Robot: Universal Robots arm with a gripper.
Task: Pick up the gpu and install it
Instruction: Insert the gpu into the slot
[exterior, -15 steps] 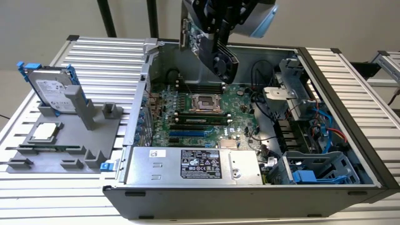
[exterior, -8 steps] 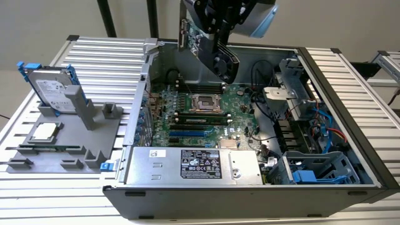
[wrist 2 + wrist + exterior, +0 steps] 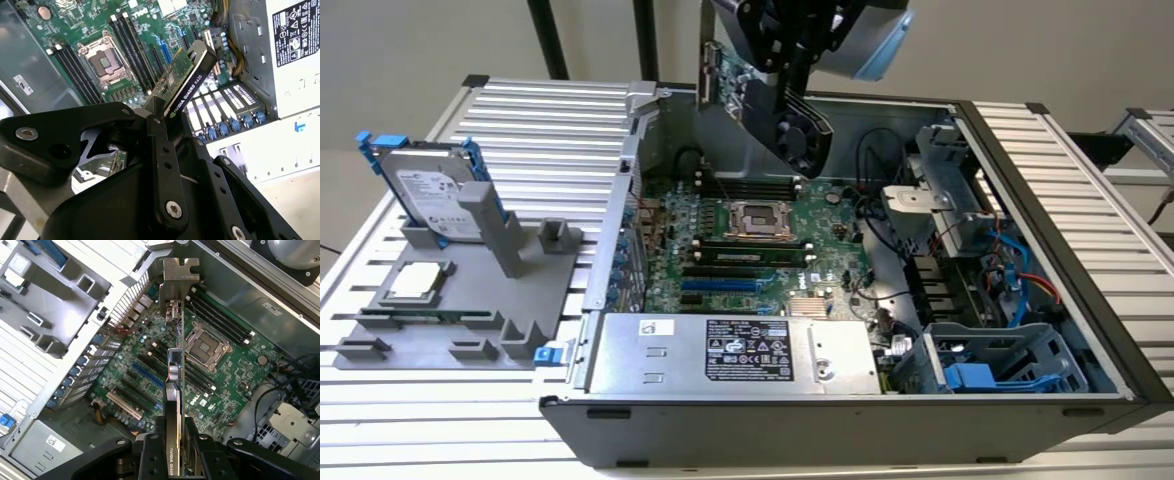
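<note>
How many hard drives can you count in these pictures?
1: the hard drive stands upright in the grey holder, at the exterior view's left, outside the computer case. Bays inside the case may hide others.

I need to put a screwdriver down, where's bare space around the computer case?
Ribbed table is bare behind the grey fixture and along the case on the exterior view's right. Inside the case is crowded; the gripper holds the gpu above it.

The gpu (image 3: 175, 375) pairs a green circuit board (image 3: 176, 70) with a glossy black plastic cover (image 3: 194, 75) and a bright metal bracket (image 3: 180, 275); the tool (image 3: 175, 440) is matt black.
</note>
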